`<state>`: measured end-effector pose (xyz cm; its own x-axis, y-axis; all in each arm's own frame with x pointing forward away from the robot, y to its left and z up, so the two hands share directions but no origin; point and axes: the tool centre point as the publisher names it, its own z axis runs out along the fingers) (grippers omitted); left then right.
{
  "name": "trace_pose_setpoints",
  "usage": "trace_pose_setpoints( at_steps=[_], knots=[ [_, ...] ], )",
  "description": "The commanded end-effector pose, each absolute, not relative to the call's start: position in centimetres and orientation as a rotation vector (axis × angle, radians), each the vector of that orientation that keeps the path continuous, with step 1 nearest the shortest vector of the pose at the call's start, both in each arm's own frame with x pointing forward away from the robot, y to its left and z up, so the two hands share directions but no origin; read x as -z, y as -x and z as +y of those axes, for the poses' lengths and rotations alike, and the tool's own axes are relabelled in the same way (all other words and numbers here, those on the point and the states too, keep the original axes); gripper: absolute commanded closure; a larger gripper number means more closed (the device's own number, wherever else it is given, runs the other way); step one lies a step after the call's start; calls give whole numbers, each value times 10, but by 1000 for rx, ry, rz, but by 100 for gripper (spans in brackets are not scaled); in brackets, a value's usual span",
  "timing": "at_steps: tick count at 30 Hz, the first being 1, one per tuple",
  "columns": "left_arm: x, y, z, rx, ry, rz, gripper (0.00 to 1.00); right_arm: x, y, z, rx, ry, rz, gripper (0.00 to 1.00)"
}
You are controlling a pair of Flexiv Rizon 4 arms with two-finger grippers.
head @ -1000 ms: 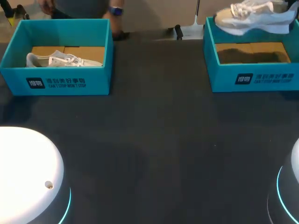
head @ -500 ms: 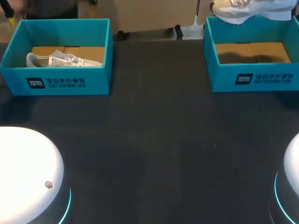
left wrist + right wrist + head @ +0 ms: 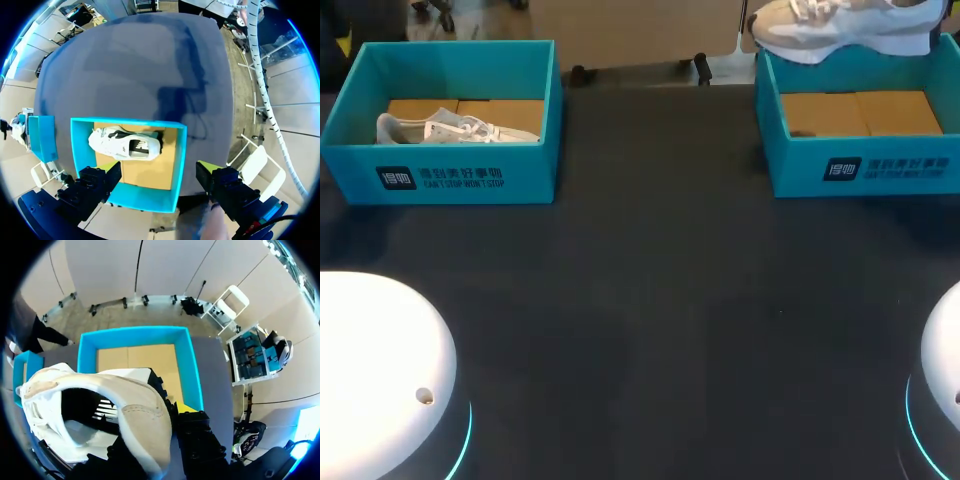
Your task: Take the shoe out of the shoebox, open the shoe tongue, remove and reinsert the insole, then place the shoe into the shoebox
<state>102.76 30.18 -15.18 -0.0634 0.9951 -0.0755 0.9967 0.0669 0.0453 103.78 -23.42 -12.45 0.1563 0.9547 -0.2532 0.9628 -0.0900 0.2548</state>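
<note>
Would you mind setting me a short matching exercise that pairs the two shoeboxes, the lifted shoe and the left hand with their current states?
Things:
1. left shoebox
2. right shoebox
3. lifted shoe
4. left hand

States:
A. open, above a box
B. in the air over a box's far rim
C. contains a white shoe
D. empty, bare cardboard floor

Pairs: 1-C, 2-D, 3-B, 4-A.
</note>
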Motion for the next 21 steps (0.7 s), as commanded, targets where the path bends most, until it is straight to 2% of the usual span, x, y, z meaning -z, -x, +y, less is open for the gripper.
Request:
trace_pose_setpoints(
  at_steps=[1, 21],
  knots=[
    [151, -1026, 302, 22, -2089, 2230, 0, 116, -1005, -220, 25, -2053, 1817, 100],
    [151, -1026, 302, 22, -2089, 2230, 0, 102, -906, -139, 43, -2090, 1793, 100]
  ],
)
